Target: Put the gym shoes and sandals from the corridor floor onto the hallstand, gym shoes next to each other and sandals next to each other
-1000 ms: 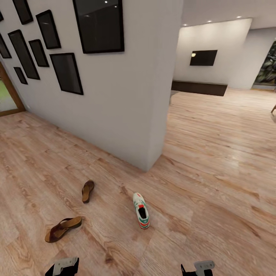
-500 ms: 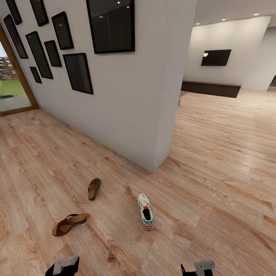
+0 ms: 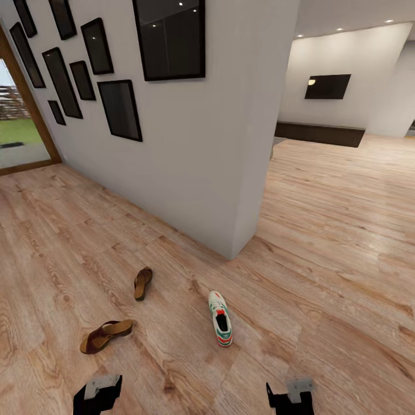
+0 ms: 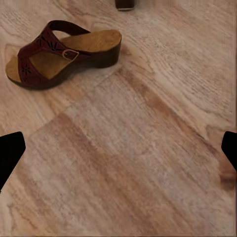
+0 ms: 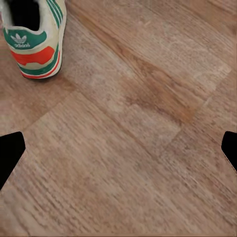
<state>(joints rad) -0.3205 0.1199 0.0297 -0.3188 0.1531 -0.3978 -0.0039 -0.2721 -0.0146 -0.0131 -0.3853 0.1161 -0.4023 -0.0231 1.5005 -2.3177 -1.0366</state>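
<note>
One gym shoe [image 3: 221, 317], white with green stripes and a red heel, lies on the corridor floor [image 3: 173, 357] ahead of me; its heel [image 5: 32, 39] shows in the right wrist view. Two brown sandals lie to its left, the nearer sandal [image 3: 105, 336] [image 4: 64, 57] upright on its sole and the farther sandal [image 3: 142, 283] beyond it. My left gripper [image 3: 97, 395] [image 4: 118, 153] hangs open over bare planks just short of the nearer sandal. My right gripper [image 3: 291, 397] [image 5: 118, 150] is open too, short of the shoe's heel. The hallstand is out of view.
A white wall with several black frames [image 3: 121, 109] runs from the left and ends in a corner [image 3: 236, 253] just beyond the shoes. Open wood floor spreads right into a room with a dark low cabinet [image 3: 320, 134]. A glass door [image 3: 17, 138] is far left.
The camera has turned left, so wall, shoe and sandals have slid right in the picture. Both grippers now show a little higher at the bottom edge. The shoes have not moved on the floor.
</note>
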